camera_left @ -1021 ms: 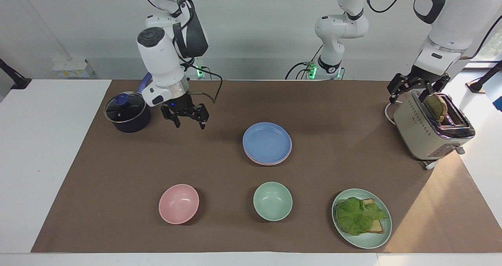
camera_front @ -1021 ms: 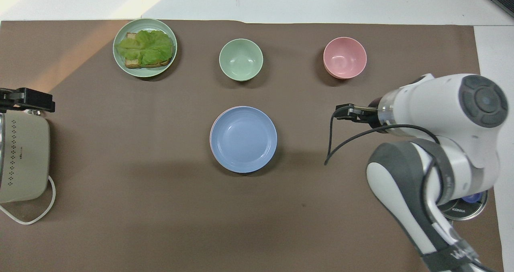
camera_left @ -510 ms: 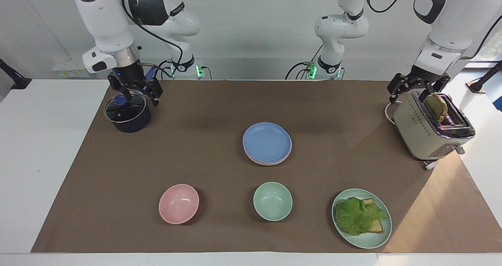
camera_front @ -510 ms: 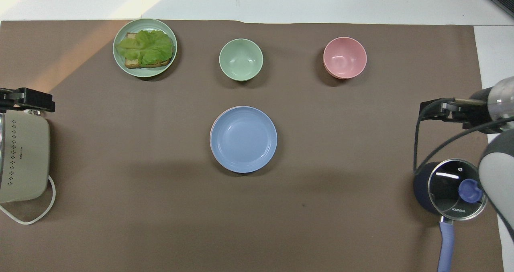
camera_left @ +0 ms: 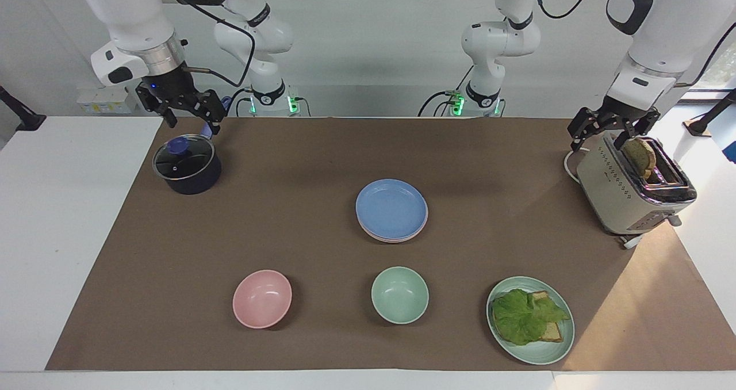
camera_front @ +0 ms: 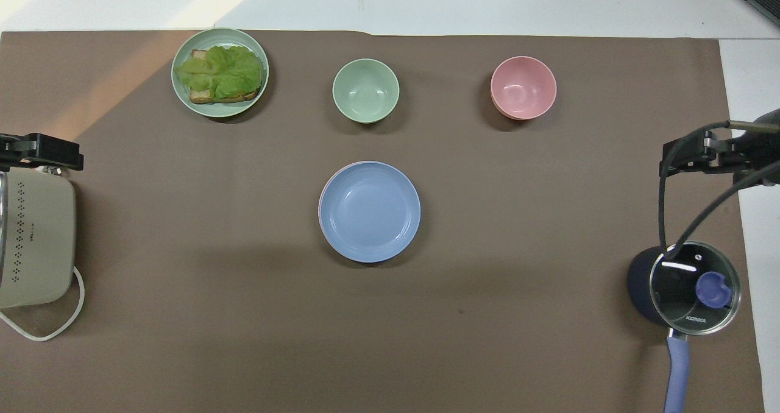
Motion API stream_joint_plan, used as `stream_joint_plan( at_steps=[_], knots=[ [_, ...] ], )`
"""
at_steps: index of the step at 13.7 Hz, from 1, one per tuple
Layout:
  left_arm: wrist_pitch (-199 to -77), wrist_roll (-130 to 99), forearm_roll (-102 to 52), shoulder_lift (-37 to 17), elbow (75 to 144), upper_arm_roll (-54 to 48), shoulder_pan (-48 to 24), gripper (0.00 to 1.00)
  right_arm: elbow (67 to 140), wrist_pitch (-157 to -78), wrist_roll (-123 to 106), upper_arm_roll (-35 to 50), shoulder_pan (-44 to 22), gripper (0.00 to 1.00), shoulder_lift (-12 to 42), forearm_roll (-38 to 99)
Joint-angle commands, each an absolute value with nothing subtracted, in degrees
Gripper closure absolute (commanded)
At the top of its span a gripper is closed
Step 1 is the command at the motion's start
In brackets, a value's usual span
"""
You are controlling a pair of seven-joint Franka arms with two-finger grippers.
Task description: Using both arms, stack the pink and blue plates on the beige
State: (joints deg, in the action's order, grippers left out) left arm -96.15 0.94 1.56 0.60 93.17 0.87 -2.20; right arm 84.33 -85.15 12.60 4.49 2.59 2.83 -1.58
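The plates sit stacked mid-frame in both views: the blue plate on top, a thin rim of the pink plate showing under its edge. A beige plate cannot be made out; if it lies at the bottom, the two above hide it. The stack looks done, so no coming move seems to turn on it.

The right tool hangs at the upper left of the facing view, above the lidded pot, fingers spread and empty. The left tool hangs at the upper right, over the toaster, spread, gripping nothing. Both are well apart from the stack, which lies toward frame centre from each; neither is clearly nearer. In the overhead view both tools are cut off at the frame edges.
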Motion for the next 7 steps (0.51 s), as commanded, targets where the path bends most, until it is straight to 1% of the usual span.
stream_joint_plan(
  at_steps=[1,7],
  knots=[
    [-95.2,1.1,2.2,1.2,93.1,1.4,-2.8,0.00,82.0,-83.9,11.1,5.2,2.7,0.00,4.2,-2.9],
    [-95.3,1.2,2.2,1.2,93.1,1.3,-2.8,0.00,82.6,-85.4,10.0,5.3,2.7,0.00,4.0,-2.6]
  ],
)
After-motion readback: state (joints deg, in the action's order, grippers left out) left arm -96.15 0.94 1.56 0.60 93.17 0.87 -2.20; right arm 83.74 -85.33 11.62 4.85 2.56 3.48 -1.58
